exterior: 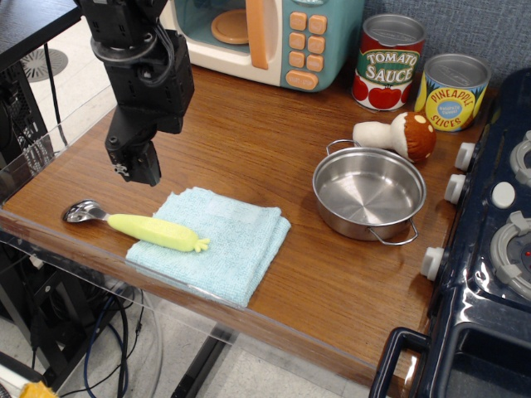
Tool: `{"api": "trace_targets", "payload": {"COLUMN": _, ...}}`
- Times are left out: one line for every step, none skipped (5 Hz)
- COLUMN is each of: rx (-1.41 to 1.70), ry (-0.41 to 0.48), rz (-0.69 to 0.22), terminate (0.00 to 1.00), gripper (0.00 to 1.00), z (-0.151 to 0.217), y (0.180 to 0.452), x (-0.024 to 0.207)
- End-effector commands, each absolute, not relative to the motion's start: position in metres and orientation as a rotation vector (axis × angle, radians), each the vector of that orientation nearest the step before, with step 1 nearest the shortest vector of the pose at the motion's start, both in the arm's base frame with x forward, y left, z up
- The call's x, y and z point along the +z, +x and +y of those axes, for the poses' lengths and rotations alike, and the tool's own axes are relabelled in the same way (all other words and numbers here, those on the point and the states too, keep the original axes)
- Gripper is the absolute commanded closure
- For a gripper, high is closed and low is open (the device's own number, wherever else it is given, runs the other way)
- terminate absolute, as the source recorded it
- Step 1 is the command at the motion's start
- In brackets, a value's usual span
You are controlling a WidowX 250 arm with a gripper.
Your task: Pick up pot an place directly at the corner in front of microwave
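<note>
So the pot [369, 193] sits empty on the table [249, 149], right side, just beside the toy stove [489, 249] and touching or nearly touching a toy mushroom [398, 134]. The gripper [138, 163] hangs over the left side, well apart from it, above a spoon [137, 225] lying across a blue cloth [216, 240]. Can't tell how far the fingers are spread, they read as one dark block from here. Pot looks light, stiff and slick steel. I'd pinch the rim wall, since the thin wire handles would probably swivel or slip. The microwave [274, 37] is at the back.
</note>
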State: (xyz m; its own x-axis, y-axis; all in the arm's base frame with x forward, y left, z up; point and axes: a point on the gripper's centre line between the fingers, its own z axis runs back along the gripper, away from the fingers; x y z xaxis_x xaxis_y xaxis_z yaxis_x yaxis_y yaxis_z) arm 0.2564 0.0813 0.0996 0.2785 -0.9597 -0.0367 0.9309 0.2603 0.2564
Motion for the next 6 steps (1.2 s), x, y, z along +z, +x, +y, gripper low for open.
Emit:
{"api": "trace_targets", "payload": {"rx": -1.285, "ry": 0.246, "rz": -0.136, "terminate": 0.00, "gripper": 0.00, "z": 0.081, "y": 0.256, "x": 0.100}}
{"api": "trace_targets", "payload": {"rx": -1.361, "ry": 0.185, "rz": -0.169, "terminate": 0.00, "gripper": 0.00, "z": 0.058, "y": 0.268, "x": 0.099}}
{"api": "trace_targets", "payload": {"rx": -1.469, "ry": 0.051, "rz": -0.238, "terminate": 0.00, "gripper": 0.00, "z": 0.024, "y": 0.278, "x": 0.096}}
{"api": "trace_targets", "payload": {"rx": -1.569, "ry": -0.041, "rz": -0.290, "terminate": 0.00, "gripper": 0.00, "z": -0.009, "y": 0.287, "x": 0.095}}
{"api": "trace_targets", "payload": {"rx": -1.631, "ry": -0.038, "rz": -0.258, "terminate": 0.00, "gripper": 0.00, "z": -0.026, "y": 0.295, "x": 0.086}}
{"api": "trace_targets", "payload": {"rx": -1.684, "ry": 0.066, "rz": -0.173, "terminate": 0.00, "gripper": 0.00, "z": -0.032, "y": 0.302, "x": 0.070}}
